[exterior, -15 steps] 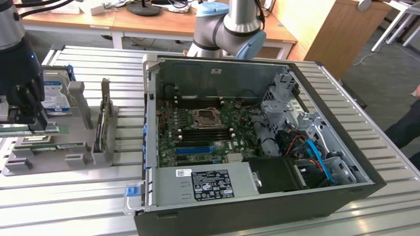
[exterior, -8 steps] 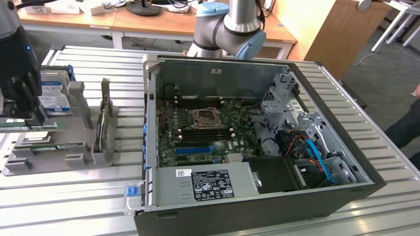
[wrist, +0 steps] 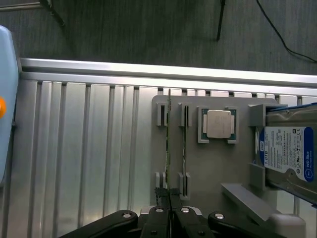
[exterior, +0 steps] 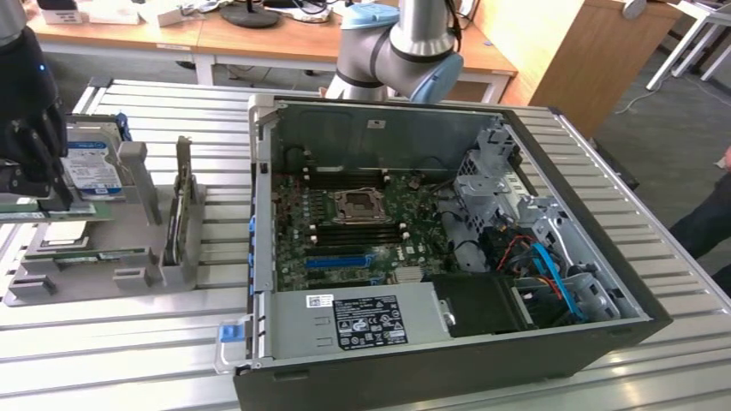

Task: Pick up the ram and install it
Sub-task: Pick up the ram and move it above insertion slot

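The ram (wrist: 168,148) is a thin green stick seen edge-on, running from my fingertips out over the grey parts holder (wrist: 213,168). My gripper (wrist: 169,210) is shut on it near its middle. In the exterior view my black gripper (exterior: 46,193) hangs at the far left above the holder (exterior: 68,282), with the ram (exterior: 86,211) as a green strip just under it, slightly above the holder's slots. The open computer case (exterior: 274,334) with its motherboard (exterior: 342,248) lies well off toward the exterior view's right.
On the holder stand a second green stick (wrist: 184,148) in the neighbouring slots, a square silver processor (wrist: 218,123), a blue-labelled hard drive (wrist: 290,153) and an upright dark card (exterior: 180,210). A person's leg (exterior: 708,227) stands at the exterior view's right edge.
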`<state>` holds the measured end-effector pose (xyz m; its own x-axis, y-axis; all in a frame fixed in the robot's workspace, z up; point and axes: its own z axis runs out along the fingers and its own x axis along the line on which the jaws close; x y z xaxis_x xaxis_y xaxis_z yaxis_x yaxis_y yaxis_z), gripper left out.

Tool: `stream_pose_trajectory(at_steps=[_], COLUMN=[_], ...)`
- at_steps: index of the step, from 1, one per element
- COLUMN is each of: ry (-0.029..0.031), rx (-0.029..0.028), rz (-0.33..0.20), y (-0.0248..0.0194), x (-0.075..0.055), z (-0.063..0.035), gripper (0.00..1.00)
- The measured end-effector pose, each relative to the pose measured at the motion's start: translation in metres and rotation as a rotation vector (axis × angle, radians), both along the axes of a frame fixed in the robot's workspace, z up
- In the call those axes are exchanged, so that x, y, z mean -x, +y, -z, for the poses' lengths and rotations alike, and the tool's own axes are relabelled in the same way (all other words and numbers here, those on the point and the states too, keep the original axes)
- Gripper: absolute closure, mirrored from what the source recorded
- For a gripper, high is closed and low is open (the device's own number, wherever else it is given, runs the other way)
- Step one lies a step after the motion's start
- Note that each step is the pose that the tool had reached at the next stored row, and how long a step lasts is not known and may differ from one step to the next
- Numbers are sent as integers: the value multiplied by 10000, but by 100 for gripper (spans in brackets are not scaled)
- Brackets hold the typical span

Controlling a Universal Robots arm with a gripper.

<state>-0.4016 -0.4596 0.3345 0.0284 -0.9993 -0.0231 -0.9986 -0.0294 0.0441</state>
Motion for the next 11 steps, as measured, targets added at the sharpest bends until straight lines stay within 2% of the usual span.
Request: stream_pose_trajectory(at_steps=[11], ry=[0], rx=[0], rz=[0], y=[0], x=[0], z=[-188], gripper=[88])
